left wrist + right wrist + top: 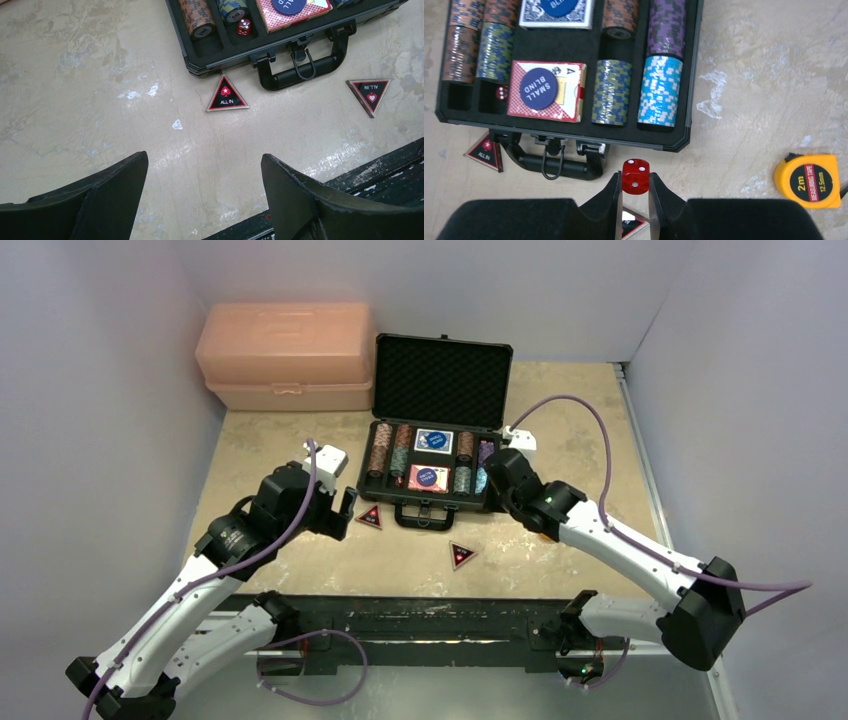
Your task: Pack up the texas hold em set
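Observation:
The black case (442, 502) lies open mid-table, its foam-lined lid upright. It holds chip stacks (660, 90), a blue deck (433, 441), a red deck (546, 91) and one red die (501, 92). My right gripper (634, 182) is shut on a second red die (635, 175), held above the table just in front of the case's front right corner. My left gripper (204, 162) is open and empty, over bare table left of the case handle (300, 70). Two red triangular buttons lie on the table in front of the case: one (227, 95) near the handle, one (370, 92) further right.
A salmon-pink plastic box (285, 355) stands at the back left beside the case lid. An orange tape measure (809, 180) lies on the table right of my right gripper. White walls close in the left, back and right sides. A black rail (420, 620) runs along the near edge.

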